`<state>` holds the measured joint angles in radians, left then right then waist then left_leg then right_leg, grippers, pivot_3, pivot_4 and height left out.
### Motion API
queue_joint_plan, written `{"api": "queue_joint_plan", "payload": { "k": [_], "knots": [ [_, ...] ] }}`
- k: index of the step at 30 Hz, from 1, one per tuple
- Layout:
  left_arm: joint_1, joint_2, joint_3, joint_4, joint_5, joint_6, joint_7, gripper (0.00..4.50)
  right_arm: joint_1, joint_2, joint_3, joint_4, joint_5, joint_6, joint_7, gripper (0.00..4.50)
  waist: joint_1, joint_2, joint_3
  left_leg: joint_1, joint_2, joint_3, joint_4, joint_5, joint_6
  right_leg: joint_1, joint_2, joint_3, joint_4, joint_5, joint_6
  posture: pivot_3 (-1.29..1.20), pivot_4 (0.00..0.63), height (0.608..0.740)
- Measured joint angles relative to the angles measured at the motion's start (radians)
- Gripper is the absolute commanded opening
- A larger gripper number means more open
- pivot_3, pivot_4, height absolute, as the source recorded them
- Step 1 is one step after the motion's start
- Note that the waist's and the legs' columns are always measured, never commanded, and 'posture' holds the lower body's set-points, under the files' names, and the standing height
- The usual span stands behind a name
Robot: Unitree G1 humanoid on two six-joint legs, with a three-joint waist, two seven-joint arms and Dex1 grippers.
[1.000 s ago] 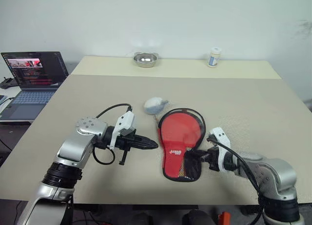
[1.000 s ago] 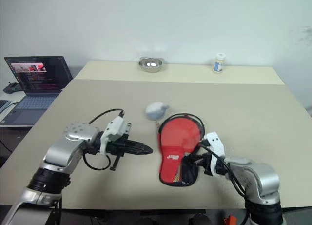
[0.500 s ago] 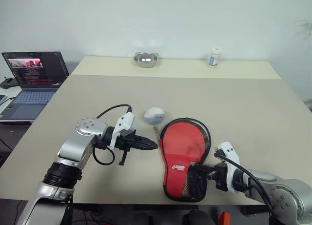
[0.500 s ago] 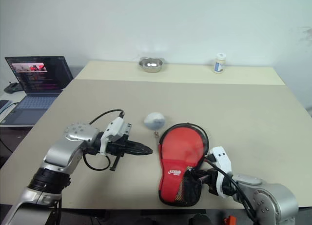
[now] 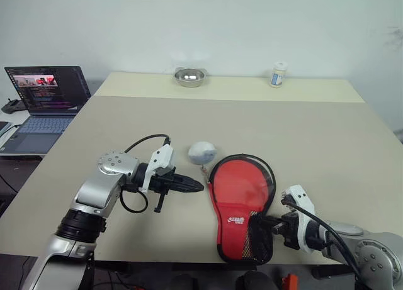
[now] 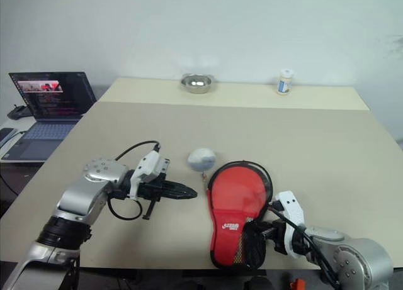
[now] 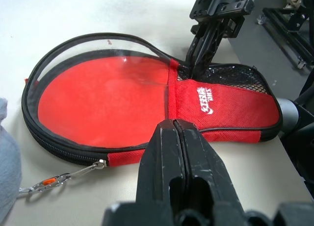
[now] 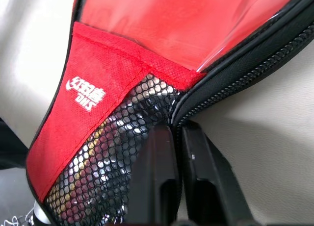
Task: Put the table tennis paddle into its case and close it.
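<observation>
Progress looks far along. Left gripper [image 5: 200, 186], fingers pressed together and empty, hovers just beside the case [image 5: 244, 202], which lies red side up near the table [image 5: 327, 139] front edge. A red round shape, probably the paddle [image 7: 98, 96], shows through its clear window, and the handle shows through the mesh. The zip [image 7: 64, 155] looks mostly drawn round. Right gripper [image 6: 255, 234] sits at the mesh pocket [image 8: 113, 152]; its fingers stand barely apart by the seam, apparently gripping the case's zip edge.

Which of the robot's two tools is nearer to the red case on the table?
Right. The right tool is at the case's mesh handle end, against its zip edge. The left tool hangs apart from the case, beside its round end.
</observation>
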<state>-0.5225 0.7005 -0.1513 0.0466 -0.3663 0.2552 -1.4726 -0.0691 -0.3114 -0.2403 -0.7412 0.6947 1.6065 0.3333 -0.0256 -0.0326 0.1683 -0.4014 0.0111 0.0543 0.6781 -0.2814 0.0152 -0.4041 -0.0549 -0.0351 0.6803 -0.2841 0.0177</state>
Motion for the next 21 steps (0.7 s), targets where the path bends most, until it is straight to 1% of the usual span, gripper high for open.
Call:
{"api": "queue_joint_plan", "payload": {
  "k": [3, 5, 10, 12, 14, 16, 19, 21],
  "knots": [
    [0.0, -0.006, 0.0, 0.001, 0.001, -0.002, 0.005, 0.0, 0.001, -0.023, -0.012, -0.003, 0.027, 0.0, -0.003, 2.07, 0.0, 0.0, 0.0, 0.0, 0.0, 0.0, 0.0, 0.0, 0.0, 0.0, 0.0, 0.0, 0.0, 0.0, 0.0, 0.0, 0.15, 0.74],
    [0.0, -0.013, 0.0, 0.003, 0.001, -0.003, 0.013, 0.0, 0.006, -0.067, -0.012, -0.02, 0.05, 0.0, 0.012, 2.74, 0.0, 0.0, 0.0, 0.0, 0.0, 0.0, 0.0, 0.0, 0.0, 0.0, 0.0, 0.0, 0.0, 0.0, 0.0, 0.0, 0.15, 0.74],
    [0.0, -0.019, 0.0, 0.004, 0.002, -0.003, 0.03, 0.0, 0.013, -0.265, -0.015, -0.106, 0.109, -0.001, 0.09, 4.46, 0.0, 0.0, 0.0, 0.0, 0.0, -0.001, 0.0, 0.0, 0.0, 0.0, 0.0, 0.0, 0.0, 0.0, 0.0, 0.0, 0.15, 0.74],
    [0.0, -0.02, 0.0, 0.005, 0.001, 0.0, 0.041, 0.0, 0.004, -0.355, -0.016, -0.146, 0.149, -0.012, 0.148, 4.49, 0.001, 0.0, 0.0, 0.0, 0.0, -0.001, 0.001, 0.0, 0.0, 0.001, 0.0, -0.001, 0.0, 0.0, 0.0, 0.0, 0.15, 0.74],
    [0.0, -0.021, 0.001, 0.006, -0.002, 0.019, 0.053, 0.0, -0.018, -0.444, -0.014, -0.159, 0.171, -0.066, 0.216, 4.49, 0.0, -0.001, 0.001, 0.0, 0.0, -0.001, 0.001, 0.0, 0.0, 0.001, 0.0, -0.001, 0.0, 0.0, 0.0, 0.0, 0.15, 0.74],
    [-0.006, -0.028, 0.003, 0.019, -0.005, 0.049, 0.078, 0.0, -0.11, -0.457, -0.014, -0.128, 0.176, -0.148, 0.259, 4.49, -0.005, -0.001, 0.001, 0.001, 0.0, -0.001, 0.001, 0.0, 0.0, 0.001, 0.001, -0.001, 0.0, 0.001, 0.001, 0.0, 0.15, 0.74],
    [-0.021, -0.036, 0.009, 0.036, -0.007, 0.078, 0.107, 0.61, -0.246, -0.398, 0.018, -0.035, 0.163, -0.248, 0.25, 4.5, -0.004, -0.002, 0.001, 0.001, 0.0, -0.002, 0.001, 0.0, 0.0, 0.001, 0.001, -0.001, 0.0, 0.001, 0.001, 0.0, 0.15, 0.74],
    [-0.032, -0.037, 0.014, 0.038, -0.013, 0.089, 0.11, 1.33, -0.305, -0.321, 0.091, 0.037, 0.116, -0.315, 0.214, 4.5, -0.003, -0.002, 0.001, 0.001, 0.0, -0.001, 0.001, 0.0, 0.0, 0.001, 0.001, -0.001, 0.0, 0.001, 0.001, 0.0, 0.15, 0.74]
  ]
}}
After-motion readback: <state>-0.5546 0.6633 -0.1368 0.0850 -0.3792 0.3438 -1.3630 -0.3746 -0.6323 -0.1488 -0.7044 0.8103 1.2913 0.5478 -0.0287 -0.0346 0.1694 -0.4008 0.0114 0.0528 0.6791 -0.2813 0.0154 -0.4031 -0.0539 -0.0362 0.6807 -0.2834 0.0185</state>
